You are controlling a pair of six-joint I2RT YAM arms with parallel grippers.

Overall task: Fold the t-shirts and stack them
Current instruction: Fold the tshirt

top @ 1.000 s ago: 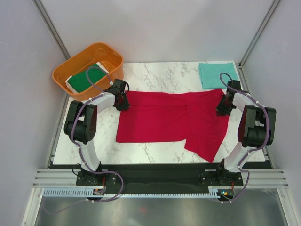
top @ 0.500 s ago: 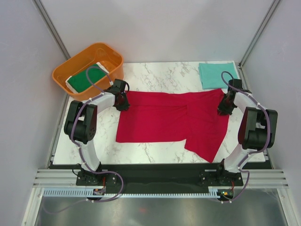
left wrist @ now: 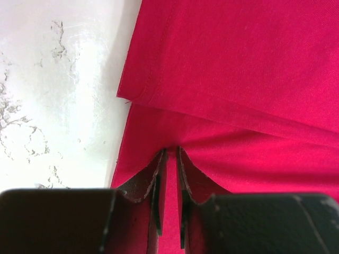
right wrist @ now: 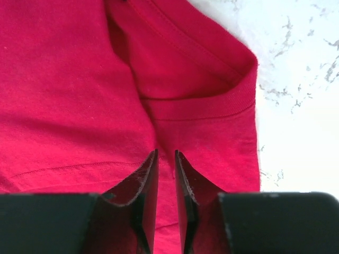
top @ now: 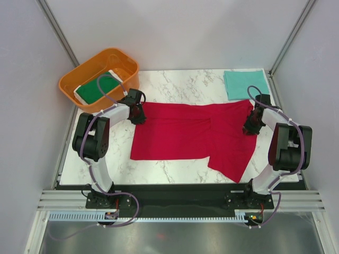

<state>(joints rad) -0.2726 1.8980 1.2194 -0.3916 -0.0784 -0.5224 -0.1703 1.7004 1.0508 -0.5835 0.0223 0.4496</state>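
The bright red t-shirt (top: 185,132) lies partly folded on the marble table (top: 175,84), with one sleeve reaching toward the front edge at the right. My left gripper (top: 139,117) rests on its top left corner. In the left wrist view the left gripper (left wrist: 171,151) stands open by a narrow gap, tips on the red t-shirt (left wrist: 238,79). My right gripper (top: 249,128) sits at the shirt's top right. Up close the right gripper (right wrist: 166,153) is also open a little over the red t-shirt (right wrist: 63,95). The teal t-shirt (top: 242,83) lies folded at the back right. The dark green t-shirt (top: 95,89) lies in the tub.
The orange tub (top: 119,53) stands at the back left corner, just behind my left arm. Grey walls close in on both sides. Bare marble (left wrist: 58,95) shows left of the red cloth, and bare marble (right wrist: 302,106) shows right of it.
My right gripper has opened from shut and shifted slightly nearer along the shirt's right edge. The left arm and the red shirt have stayed about the same.
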